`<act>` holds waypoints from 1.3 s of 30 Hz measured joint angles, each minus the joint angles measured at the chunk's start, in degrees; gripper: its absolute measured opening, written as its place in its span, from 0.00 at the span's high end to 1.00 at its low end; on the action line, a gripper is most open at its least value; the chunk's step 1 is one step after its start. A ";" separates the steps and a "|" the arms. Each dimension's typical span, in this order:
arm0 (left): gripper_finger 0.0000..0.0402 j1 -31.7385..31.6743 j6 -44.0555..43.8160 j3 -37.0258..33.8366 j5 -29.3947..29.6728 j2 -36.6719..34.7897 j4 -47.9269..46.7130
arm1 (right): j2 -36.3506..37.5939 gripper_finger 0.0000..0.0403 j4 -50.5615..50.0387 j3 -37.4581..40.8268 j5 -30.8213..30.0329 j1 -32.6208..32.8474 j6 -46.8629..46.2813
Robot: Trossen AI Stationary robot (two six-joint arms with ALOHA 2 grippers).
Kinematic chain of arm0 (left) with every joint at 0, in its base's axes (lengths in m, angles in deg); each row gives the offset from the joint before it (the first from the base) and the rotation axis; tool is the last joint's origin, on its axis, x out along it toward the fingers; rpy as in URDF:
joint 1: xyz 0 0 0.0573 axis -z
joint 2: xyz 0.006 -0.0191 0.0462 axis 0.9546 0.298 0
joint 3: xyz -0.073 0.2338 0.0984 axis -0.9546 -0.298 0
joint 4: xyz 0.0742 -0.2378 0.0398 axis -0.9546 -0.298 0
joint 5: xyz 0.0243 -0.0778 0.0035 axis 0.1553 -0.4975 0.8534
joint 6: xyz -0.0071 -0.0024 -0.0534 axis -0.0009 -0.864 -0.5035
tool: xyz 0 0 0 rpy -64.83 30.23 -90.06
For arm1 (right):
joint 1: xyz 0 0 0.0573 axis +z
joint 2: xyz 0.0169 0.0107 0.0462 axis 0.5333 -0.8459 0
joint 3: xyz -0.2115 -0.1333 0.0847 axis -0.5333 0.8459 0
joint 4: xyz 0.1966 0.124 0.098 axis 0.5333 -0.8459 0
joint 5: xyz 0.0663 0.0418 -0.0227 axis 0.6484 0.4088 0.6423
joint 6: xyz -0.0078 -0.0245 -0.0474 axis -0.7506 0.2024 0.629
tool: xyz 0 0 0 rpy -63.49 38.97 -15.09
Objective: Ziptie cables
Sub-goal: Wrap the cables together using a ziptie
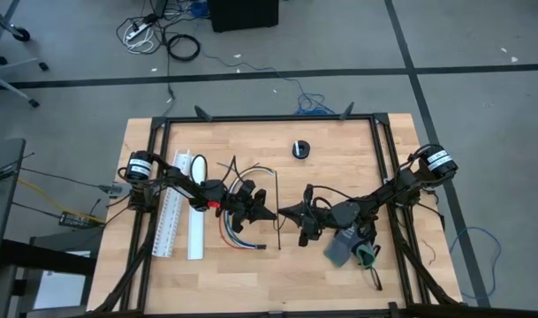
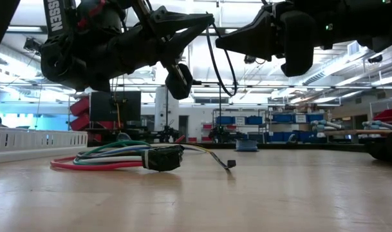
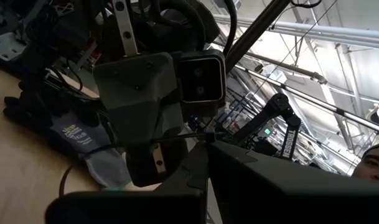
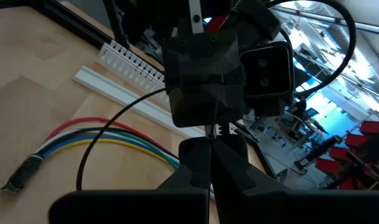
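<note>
Both pairs of jaws are closed. The left gripper [image 1: 270, 215] and the right gripper [image 1: 284, 211] meet tip to tip above the middle of the table [image 1: 339, 265], raised well off the wood, as the low view shows with the left gripper [image 2: 208, 21] and right gripper [image 2: 220, 40] pointing at each other near the top of the frame. A thin black ziptie [image 2: 216, 64] hangs in a loop from where the two tips meet (each gripper appears to pinch it, though the exact contact is hard to see). In the right wrist view the same ziptie [image 4: 108, 134] curves away from the fingertips in a long arc over the table.

Below and slightly to the left arm's side lie the cables [image 1: 238, 231], a loose bundle of red, white, blue, yellow and green wires resting flat on the wood. One end of the bundle [image 4: 83, 140] is gathered in a dark wrap [image 4: 22, 173]. In the low view the cables [image 2: 99, 158] lie on the table with the dark wrap [image 2: 162, 158] at their near end.

A second straight black ziptie [image 1: 278, 210] lies on the table between the grippers and the bundle. Beside the cables, further toward the left arm's base, lies a white slotted channel [image 1: 174, 216]. A small black round object [image 1: 301, 148] sits near the far edge of the table.
</note>
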 joint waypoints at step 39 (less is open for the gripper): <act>1.00 0.04 -0.39 0.04 1.31 0.00 -2.27 | 0.00 1.00 3.20 -0.02 5.89 -1.22 -1.76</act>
